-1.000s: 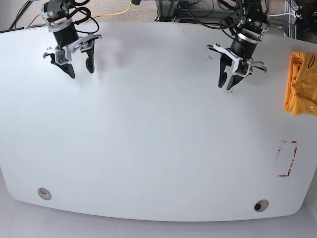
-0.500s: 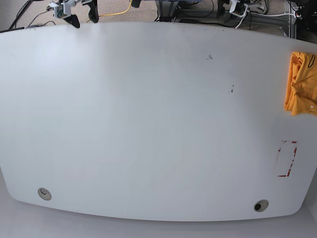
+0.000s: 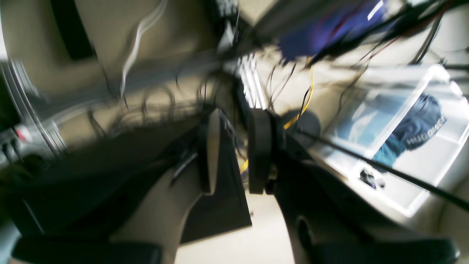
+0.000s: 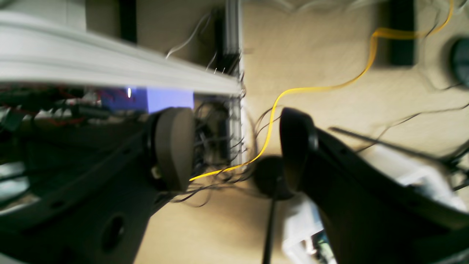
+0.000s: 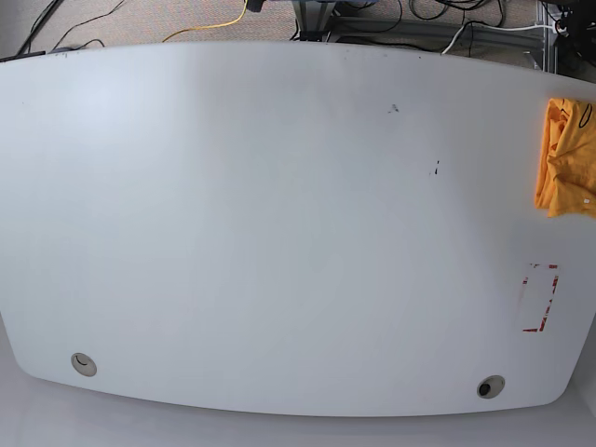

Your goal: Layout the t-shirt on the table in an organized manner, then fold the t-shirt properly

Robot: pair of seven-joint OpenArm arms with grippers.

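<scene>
With both arms off the table [image 5: 279, 233], reach toward its far right edge, where the bunched t-shirt [image 5: 566, 158] lies, long axis front to back. Use the left tool [image 3: 234, 146], narrowly parted, empty, likely nearer. Keep the right tool [image 4: 234, 146], spread, empty, clear.

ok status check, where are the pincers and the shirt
Left pincer and right pincer open, empty, off the table. T-shirt bunched at the table's right edge, untouched. Nothing in the way.
</scene>
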